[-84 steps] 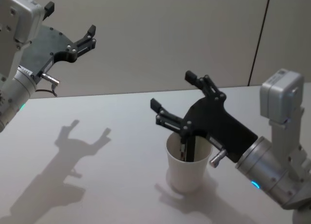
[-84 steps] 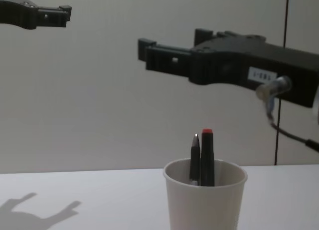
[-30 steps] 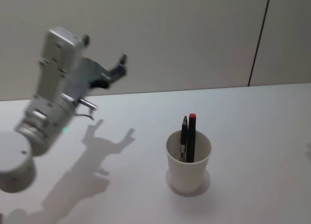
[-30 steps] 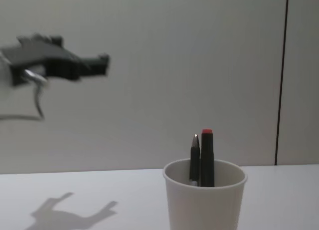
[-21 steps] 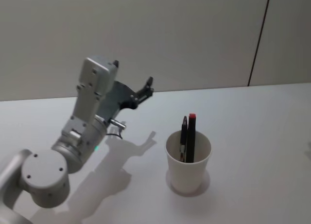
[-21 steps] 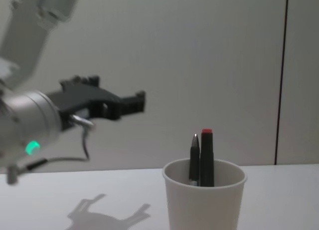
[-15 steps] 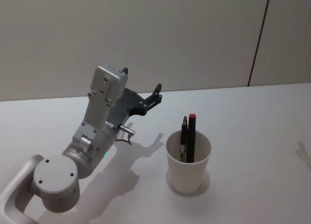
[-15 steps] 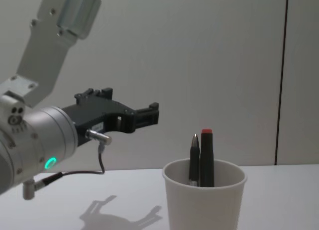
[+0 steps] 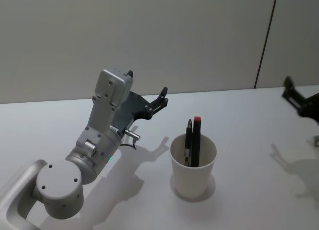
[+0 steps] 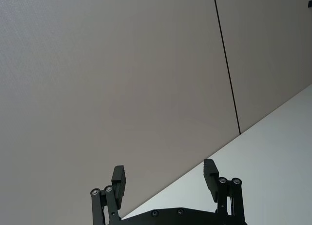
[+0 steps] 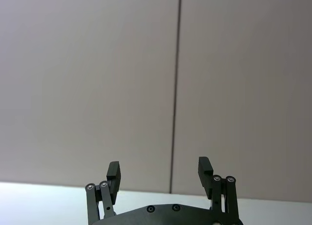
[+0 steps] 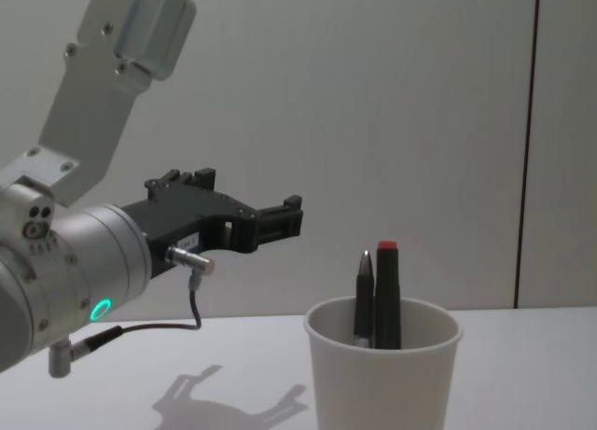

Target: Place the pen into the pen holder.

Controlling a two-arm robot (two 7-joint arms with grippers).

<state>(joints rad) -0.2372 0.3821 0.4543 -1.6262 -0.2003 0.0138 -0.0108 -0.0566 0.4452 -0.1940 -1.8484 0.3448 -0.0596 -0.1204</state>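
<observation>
A plain white paper cup with a rolled rim (image 9: 193, 165) (image 12: 382, 374), the pen holder, is seen standing upright on the white bench (image 9: 249, 140), near its front edge and a little to the right of the middle. Two pens are held inside it, upright and side by side: a slim black pen with a metal clip (image 9: 188, 142) (image 12: 364, 295) on the left and a thicker black pen with a red top (image 9: 196, 140) (image 12: 387, 290) on the right, both rising above the rim. The left gripper (image 9: 160, 98) (image 12: 291, 220) (image 10: 165, 178) is held above the bench, to the left of the cup and behind it, apart from the cup; its black fingers are spread and nothing is held between them. The right gripper (image 9: 291, 93) (image 11: 159, 171) is found at the right edge of the bench, well apart from the cup; in the right wrist view its fingers are also spread and empty, and they are pointed to the grey wall (image 11: 97, 88).
</observation>
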